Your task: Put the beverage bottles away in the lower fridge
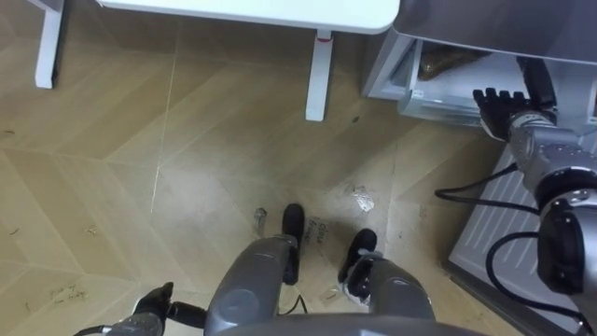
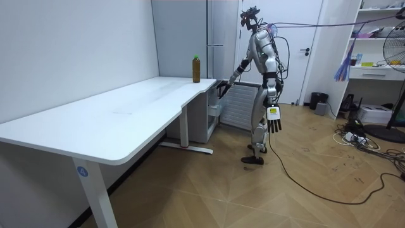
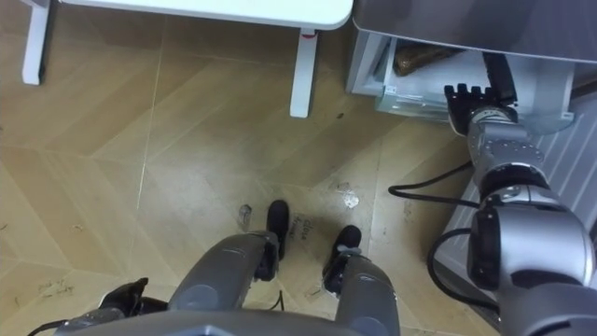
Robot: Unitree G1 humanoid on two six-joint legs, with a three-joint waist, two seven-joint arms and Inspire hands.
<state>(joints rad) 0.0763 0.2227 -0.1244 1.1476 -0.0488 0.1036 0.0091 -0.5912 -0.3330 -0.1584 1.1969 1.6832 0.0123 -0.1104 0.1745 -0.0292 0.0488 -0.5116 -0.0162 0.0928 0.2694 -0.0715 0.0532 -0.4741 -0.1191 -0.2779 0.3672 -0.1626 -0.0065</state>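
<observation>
opening step: right robot hand point(image 1: 499, 107) is at the lower fridge drawer point(image 1: 403, 93), grip i cannot tell. left robot hand point(image 2: 273, 124) hangs relaxed. bottle point(image 2: 196, 68) stands on the surface point(image 2: 126, 107); fetching it probably comes next.

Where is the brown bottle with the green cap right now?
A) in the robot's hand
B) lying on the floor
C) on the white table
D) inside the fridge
C: the bottle stands upright at the far end of the white table, and nothing is holding it.
</observation>
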